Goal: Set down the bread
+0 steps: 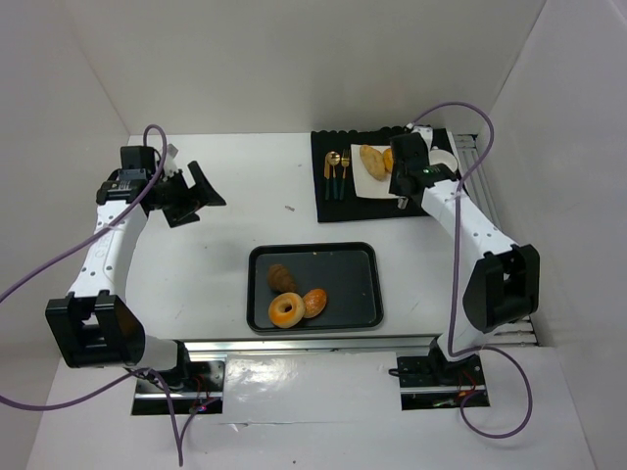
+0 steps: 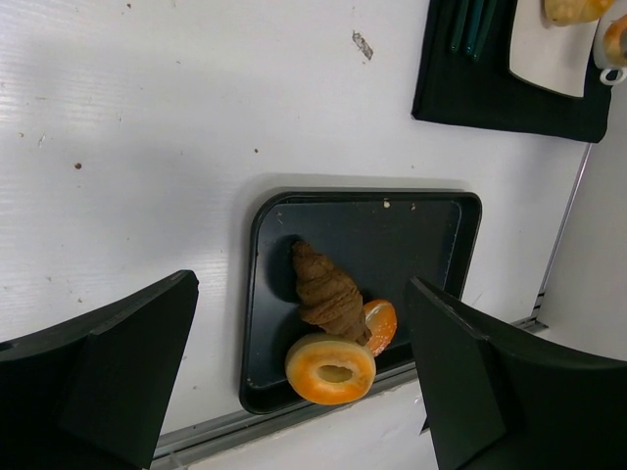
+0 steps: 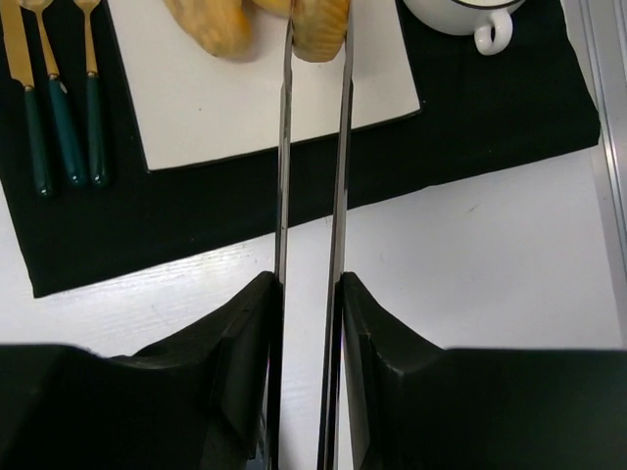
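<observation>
Right end effector [image 3: 312, 294] squeezes slim metal tongs [image 3: 285, 147] pinching a golden bread roll [image 3: 319, 24] above the white square plate [image 3: 265, 108]; slipping blades could drop it off-plate.

The table [image 1: 225, 235] was white and the tray [image 1: 343, 269] black. The croissant [image 2: 328, 291] was dark brown, the bagel [image 2: 304, 367] golden. The gold cutlery [image 3: 67, 127] had teal handles. The mat [image 3: 490, 108] was black, the plate [image 3: 255, 108] white, the roll [image 3: 319, 24] golden and the tongs [image 3: 344, 196] silver.
</observation>
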Controlling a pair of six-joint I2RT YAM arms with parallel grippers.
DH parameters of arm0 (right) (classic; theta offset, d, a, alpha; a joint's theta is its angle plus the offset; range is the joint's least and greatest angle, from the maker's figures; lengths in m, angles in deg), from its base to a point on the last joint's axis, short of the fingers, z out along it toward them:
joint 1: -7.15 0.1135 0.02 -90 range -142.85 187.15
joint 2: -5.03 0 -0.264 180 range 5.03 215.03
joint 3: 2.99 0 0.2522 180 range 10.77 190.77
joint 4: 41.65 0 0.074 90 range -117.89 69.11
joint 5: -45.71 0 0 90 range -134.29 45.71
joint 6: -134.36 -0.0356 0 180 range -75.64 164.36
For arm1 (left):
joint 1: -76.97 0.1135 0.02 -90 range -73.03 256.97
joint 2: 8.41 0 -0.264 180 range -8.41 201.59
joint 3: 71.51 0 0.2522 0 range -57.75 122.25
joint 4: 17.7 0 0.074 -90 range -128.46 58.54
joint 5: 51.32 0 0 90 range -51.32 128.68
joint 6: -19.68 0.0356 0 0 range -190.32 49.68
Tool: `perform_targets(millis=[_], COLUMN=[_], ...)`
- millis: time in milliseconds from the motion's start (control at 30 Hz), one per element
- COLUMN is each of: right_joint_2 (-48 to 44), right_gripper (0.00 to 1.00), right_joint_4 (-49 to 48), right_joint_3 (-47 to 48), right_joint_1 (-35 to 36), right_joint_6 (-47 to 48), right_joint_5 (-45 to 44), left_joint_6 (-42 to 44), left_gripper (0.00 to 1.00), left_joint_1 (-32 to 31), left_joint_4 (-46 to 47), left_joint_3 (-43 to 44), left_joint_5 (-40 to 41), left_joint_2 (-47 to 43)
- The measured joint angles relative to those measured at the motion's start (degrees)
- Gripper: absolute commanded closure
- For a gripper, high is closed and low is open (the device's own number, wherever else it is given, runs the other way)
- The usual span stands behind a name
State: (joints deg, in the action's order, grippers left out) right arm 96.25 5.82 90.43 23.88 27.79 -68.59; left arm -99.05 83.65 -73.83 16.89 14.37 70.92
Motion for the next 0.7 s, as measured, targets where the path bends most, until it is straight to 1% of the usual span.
perform_targets(millis=[300,433,467,500,567,700], right_joint_2=[0.15,0.15,0.15,0.15,0.15,0.15], right_gripper=[0.58,0.52,0.47,0.44,0.42,0.42], right_joint_4=[-1.73,-1.95,-1.95,-1.97,-1.95,-1.97], right_joint_3=[-2.34,-3.69,-3.96,-4.15,-4.26,-4.26], right_joint_1=[-1.51,-1.51,-1.51,-1.51,-1.51,-1.42], right_joint_6=[0.22,0.15,0.15,0.13,0.11,0.15], right_joint_5=[4.24,6.03,6.36,6.6,6.95,7.02], left_joint_6=[-0.02,-0.02,-0.02,-0.02,-0.02,-0.02], left_gripper=[0.0,0.0,0.0,0.0,0.0,0.0], left_joint_1=[0.0,0.0,0.0,0.0,0.0,0.0], left_joint_4=[0.0,0.0,0.02,0.0,0.0,-0.02], left_joint_3=[0.0,0.0,0.0,0.0,0.0,0.0], left_joint_5=[-0.02,-0.02,-0.02,-0.02,0.0,0.0], left_joint_2=[0.5,0.5,0.5,0.5,0.5,0.5])
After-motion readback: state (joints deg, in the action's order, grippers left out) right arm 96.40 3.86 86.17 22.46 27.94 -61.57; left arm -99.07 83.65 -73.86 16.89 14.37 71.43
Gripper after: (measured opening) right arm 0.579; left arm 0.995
